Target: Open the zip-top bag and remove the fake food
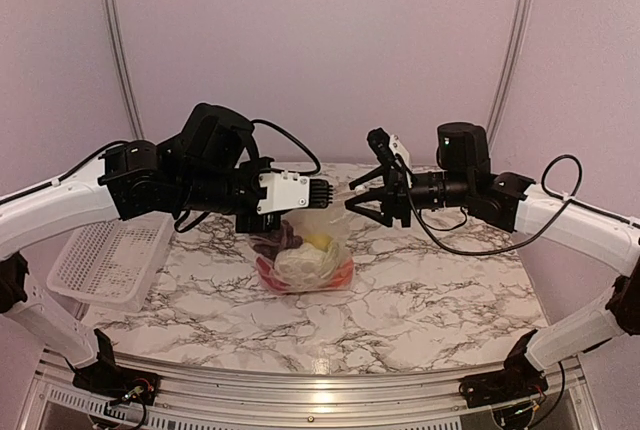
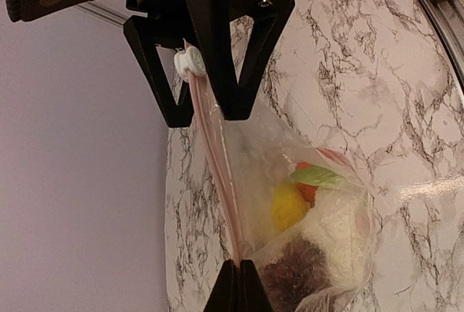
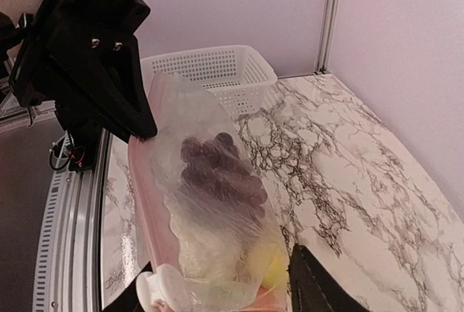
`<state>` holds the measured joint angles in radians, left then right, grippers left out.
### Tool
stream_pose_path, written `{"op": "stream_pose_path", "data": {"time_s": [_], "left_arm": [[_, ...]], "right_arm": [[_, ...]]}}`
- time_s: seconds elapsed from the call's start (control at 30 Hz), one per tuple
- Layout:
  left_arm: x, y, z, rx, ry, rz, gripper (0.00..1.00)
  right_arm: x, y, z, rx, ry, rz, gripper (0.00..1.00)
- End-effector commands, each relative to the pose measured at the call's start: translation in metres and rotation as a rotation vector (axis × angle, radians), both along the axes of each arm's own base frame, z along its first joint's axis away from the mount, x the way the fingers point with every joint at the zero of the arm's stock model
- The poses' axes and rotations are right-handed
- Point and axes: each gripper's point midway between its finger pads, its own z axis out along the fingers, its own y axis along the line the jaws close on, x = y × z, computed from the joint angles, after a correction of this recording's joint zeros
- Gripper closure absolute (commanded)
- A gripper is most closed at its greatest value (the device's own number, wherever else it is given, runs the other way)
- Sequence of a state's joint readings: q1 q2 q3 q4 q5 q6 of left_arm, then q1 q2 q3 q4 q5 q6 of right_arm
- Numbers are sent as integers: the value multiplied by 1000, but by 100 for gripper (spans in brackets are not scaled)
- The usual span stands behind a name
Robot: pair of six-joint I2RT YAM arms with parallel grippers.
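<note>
The clear zip-top bag (image 1: 305, 250) hangs over the marble table, and its lower part reaches down to the tabletop. Through the plastic I see fake food: purple grapes (image 3: 221, 170), white cauliflower (image 2: 337, 236), a yellow piece (image 2: 288, 207) and an orange-red fruit (image 2: 310, 190). My left gripper (image 1: 322, 195) is shut on one end of the pink zip strip (image 2: 217, 174), as the left wrist view (image 2: 241, 272) shows. My right gripper (image 1: 362, 202) is open. Its fingers straddle the other end of the strip, where the white slider (image 3: 163, 290) sits.
A white lattice basket (image 1: 110, 260) stands at the table's left edge and also shows in the right wrist view (image 3: 210, 72). The metal rail (image 1: 300, 390) runs along the near edge, and purple walls close in the back and sides.
</note>
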<state>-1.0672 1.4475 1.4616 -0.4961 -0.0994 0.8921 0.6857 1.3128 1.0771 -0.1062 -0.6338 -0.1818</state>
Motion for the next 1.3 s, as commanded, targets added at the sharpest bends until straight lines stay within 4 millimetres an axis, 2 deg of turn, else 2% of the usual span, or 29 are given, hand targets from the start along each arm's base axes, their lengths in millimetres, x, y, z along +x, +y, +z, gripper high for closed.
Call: {"op": "stream_pose_path", "data": {"time_s": [0.0, 0.13, 0.37, 0.53, 0.6, 0.73, 0.87, 1.07, 1.27], "left_arm": [[0, -2, 27, -91, -65, -1, 100], [2, 0, 21, -94, -71, 6, 100], [5, 5, 14, -103, -50, 32, 100], [6, 8, 12, -109, -38, 45, 100], [3, 4, 17, -132, -13, 36, 92], [-11, -14, 45, -259, 82, -26, 75], [-21, -32, 66, -369, 171, -75, 67], [-25, -59, 61, -444, 311, -107, 67], [-15, -76, 49, -470, 365, -75, 64]], "right_arm": [[-4, 5, 7, 29, -6, 30, 56], [-8, 2, 0, 18, 3, 35, 67], [-9, 1, 0, 12, -3, 32, 100], [-13, 4, 3, 12, -9, 39, 100], [-15, 6, 5, 10, -11, 44, 100], [-18, 10, 9, 9, -11, 50, 100], [-18, 10, 14, 13, -10, 42, 100], [-15, 10, 10, -5, -8, 18, 100], [-15, 9, 12, 5, -19, 12, 100]]}}
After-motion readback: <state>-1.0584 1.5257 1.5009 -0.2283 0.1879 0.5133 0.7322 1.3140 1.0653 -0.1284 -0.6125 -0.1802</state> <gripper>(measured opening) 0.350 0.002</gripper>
